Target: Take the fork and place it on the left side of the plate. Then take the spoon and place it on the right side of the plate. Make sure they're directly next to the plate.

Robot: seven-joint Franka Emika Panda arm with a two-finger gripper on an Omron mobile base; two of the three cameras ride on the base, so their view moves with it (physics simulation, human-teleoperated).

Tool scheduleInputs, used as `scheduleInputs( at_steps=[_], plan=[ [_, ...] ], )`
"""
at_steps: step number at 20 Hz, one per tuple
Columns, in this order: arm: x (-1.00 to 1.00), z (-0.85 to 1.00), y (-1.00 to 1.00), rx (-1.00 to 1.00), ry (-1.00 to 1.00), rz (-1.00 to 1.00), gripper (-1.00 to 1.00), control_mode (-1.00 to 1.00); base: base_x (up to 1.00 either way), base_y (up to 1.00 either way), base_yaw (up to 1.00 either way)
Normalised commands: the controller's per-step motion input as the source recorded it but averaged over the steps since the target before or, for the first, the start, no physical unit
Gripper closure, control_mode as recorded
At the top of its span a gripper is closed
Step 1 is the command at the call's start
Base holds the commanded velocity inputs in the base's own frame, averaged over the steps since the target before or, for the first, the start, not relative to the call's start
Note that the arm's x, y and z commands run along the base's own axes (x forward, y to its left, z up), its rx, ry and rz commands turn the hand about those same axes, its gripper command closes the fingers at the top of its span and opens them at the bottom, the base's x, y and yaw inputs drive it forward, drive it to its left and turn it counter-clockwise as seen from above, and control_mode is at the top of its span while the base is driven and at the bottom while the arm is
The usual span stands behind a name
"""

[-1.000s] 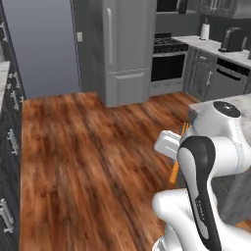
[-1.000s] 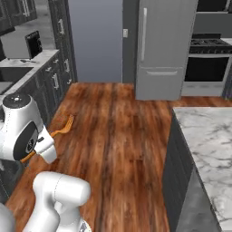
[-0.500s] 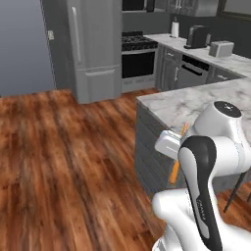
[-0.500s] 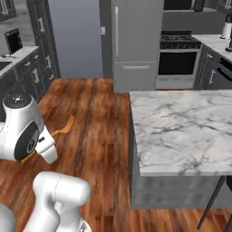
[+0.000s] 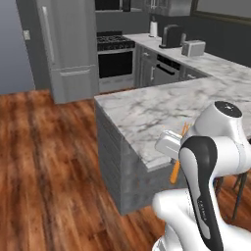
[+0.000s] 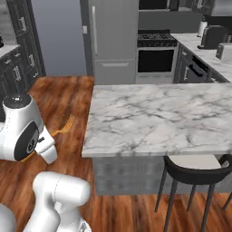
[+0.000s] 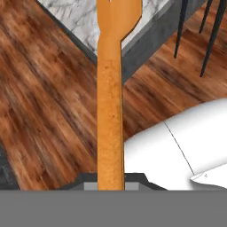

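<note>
My gripper (image 6: 45,140) is shut on the handle of the slim orange fork (image 6: 64,127) and holds it in the air, close to the arm's own body. In the hand view the fork (image 7: 110,111) runs straight up from between the fingertips, its head over the corner of the marble island. From the left base view, the fork (image 5: 175,169) shows beside the white hand, tines up, just off the island's near edge. The plate and the spoon are out of view.
A marble-topped island (image 6: 154,118) stands right ahead, with a black stool (image 6: 199,165) tucked under its near side. Behind it are a grey fridge (image 5: 68,49), an oven (image 5: 115,56) and a back counter with a toaster (image 5: 193,47). Wooden floor (image 5: 44,162) lies open to the left.
The whole picture has shifted: the base has driven and turned, bringing the marble island close in front. The fork stays gripped the same way.
</note>
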Motion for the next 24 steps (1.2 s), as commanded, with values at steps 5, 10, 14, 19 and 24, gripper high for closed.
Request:
scheduleInputs(
  at_steps=[5, 10, 14, 19, 24],
  plan=[
    [0.00, 0.00, 0.00, 0.00, 0.00, 0.00, 1.00, 1.00, 0.02, -1.00, 0.00],
    [0.00, 0.00, 0.00, 0.00, 0.00, 0.00, 1.00, 1.00, 0.02, -1.00, 0.00],
    [0.00, 0.00, 0.00, 0.00, 0.00, 0.00, 1.00, 1.00, 0.00, -1.00, 0.00],
    [0.00, 0.00, 0.00, 0.00, 0.00, 0.00, 1.00, 1.00, 0.06, -1.00, 0.00],
    [0.00, 0.00, 0.00, 0.00, 0.00, 0.00, 1.00, 1.00, 0.15, -1.00, 0.00]
  ],
)
